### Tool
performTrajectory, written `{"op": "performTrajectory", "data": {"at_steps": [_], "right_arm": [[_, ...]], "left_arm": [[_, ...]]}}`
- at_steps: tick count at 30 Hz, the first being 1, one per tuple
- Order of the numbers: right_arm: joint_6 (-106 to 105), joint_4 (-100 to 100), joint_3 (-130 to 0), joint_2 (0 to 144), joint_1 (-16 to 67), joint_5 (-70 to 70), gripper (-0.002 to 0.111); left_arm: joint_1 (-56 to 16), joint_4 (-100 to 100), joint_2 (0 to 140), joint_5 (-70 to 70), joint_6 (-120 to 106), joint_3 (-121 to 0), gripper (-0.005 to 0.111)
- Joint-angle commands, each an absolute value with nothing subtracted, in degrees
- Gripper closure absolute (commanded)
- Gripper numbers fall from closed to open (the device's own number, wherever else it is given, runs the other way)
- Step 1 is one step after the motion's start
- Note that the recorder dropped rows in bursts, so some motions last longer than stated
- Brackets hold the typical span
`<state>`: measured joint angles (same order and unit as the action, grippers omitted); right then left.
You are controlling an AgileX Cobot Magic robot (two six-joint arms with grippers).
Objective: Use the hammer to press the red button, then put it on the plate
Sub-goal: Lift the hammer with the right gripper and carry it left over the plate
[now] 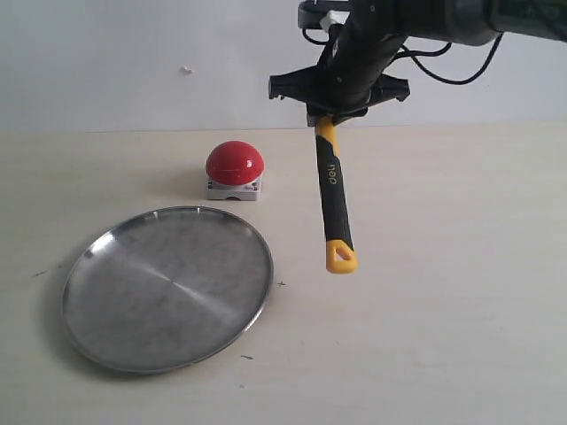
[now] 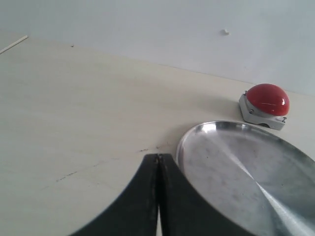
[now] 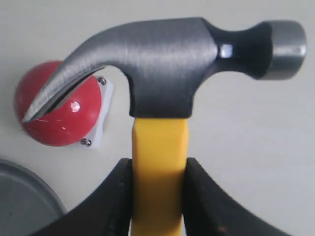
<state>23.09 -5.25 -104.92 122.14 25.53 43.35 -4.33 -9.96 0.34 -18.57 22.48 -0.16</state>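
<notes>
Hammer [image 1: 333, 199] is hanging over the table [image 1: 443, 336], its looped yellow end pointing down and slightly tilted, to the right of the red button [image 1: 235, 165] and apart from it. The right gripper [image 3: 158, 169] is clamping the yellow handle just below the dark head (a finger pressing on each side). The plate [image 1: 168, 288] is lying at the near left, with the button sitting just beyond its far rim. The left gripper [image 2: 158, 164], well above the table, is showing its jaws pressed together, holding nothing.
</notes>
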Motion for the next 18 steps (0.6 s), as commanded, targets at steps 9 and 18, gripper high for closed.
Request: {"op": "performTrajectory", "data": {"at_steps": [9, 18], "right_arm": [[22.1, -6.2, -72.7, 104.2, 25.9, 4.7, 0.108], [24.9, -11.4, -62.7, 101.6, 25.9, -13.1, 0.108]], "left_arm": [[-4.7, -9.8, 0.0, -18.5, 22.2, 0.0, 0.107], [-4.7, -9.8, 0.0, -18.5, 22.2, 0.0, 0.107]]}}
